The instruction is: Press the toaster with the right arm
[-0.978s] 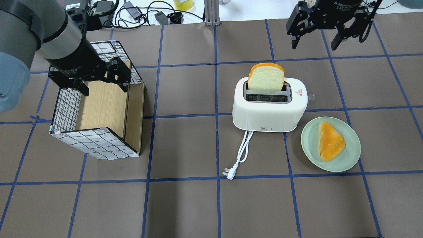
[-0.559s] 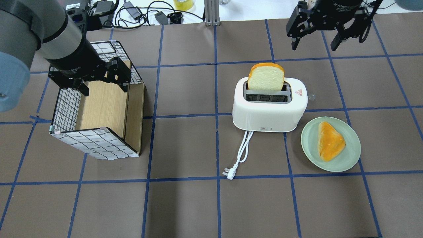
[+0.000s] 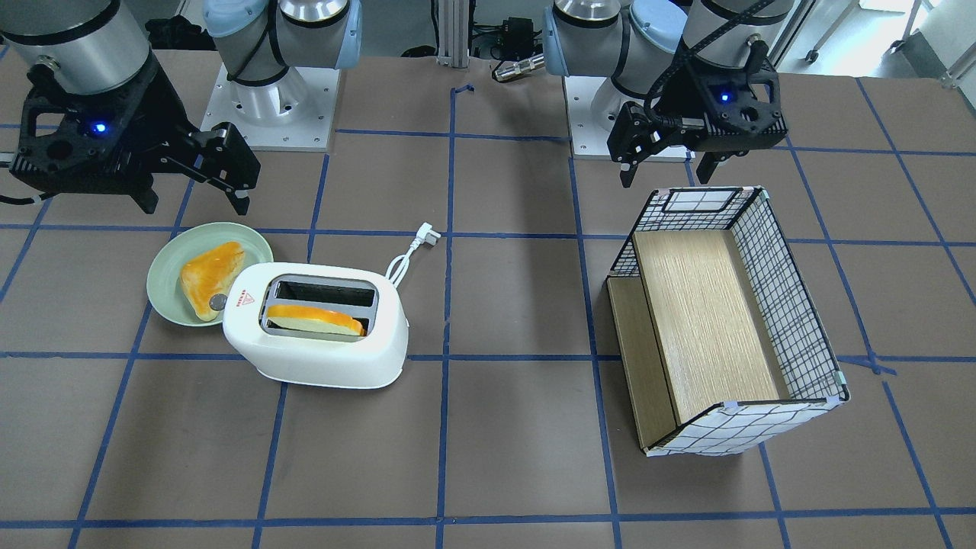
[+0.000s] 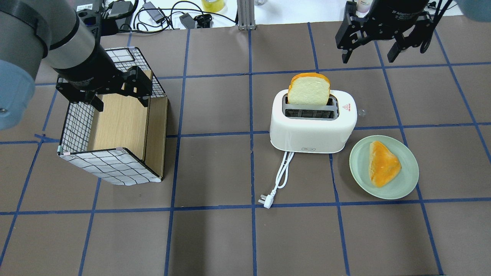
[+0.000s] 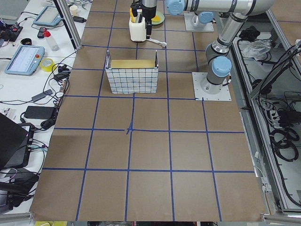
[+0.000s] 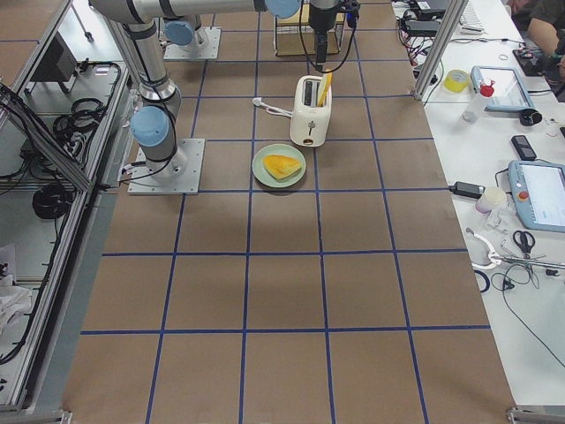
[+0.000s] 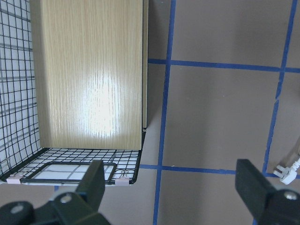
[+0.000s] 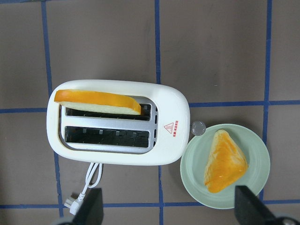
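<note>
The white toaster [image 4: 312,132] stands right of the table's middle, with its grey knob [image 4: 361,112] on its right end and its white cord [image 4: 282,174] trailing toward me. A bread slice [image 4: 308,90] stands high in the far slot. The toaster also shows in the front-facing view [image 3: 320,362] and the right wrist view [image 8: 171,145]. My right gripper [image 4: 367,60] hangs open and empty, in the air beyond the toaster and to its right, as the front-facing view [image 3: 193,200] also shows. My left gripper [image 4: 121,102] is open and empty above the basket.
A green plate [image 4: 410,180] with an orange-crusted bread piece [image 4: 383,163] lies right of the toaster, close to the knob. A wire basket with a wooden floor [image 4: 115,126] stands on the left. Cables and boxes lie beyond the table's far edge.
My right gripper has barely moved, staying open. The left arm, toaster and bread have not moved.
</note>
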Controlling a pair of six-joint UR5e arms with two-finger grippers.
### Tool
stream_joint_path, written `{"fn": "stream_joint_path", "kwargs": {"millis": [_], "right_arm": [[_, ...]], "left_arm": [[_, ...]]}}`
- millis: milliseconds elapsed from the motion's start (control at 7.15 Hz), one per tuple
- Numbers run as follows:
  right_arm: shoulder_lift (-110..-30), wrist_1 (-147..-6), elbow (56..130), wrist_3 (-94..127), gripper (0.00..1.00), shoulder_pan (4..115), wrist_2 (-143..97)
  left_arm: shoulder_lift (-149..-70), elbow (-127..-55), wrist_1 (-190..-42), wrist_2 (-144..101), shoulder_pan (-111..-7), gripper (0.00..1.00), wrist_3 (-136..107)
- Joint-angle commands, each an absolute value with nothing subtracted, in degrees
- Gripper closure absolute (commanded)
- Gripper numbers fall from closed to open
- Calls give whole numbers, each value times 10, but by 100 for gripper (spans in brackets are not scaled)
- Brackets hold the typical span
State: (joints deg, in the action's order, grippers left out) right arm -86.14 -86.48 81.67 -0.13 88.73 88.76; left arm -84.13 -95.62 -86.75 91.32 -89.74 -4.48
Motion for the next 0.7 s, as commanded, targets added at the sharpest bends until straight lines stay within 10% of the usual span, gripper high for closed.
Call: {"fn": "stream_joint_path", "kwargs": {"millis": [0, 559], "right_arm": [[-877, -882, 842, -5, 0, 887, 888], [-876, -916, 843, 3, 0, 889, 912]], "left_arm": [[-841, -956, -867, 913, -897, 0, -45], [-841, -956, -867, 913, -897, 0, -45]]}}
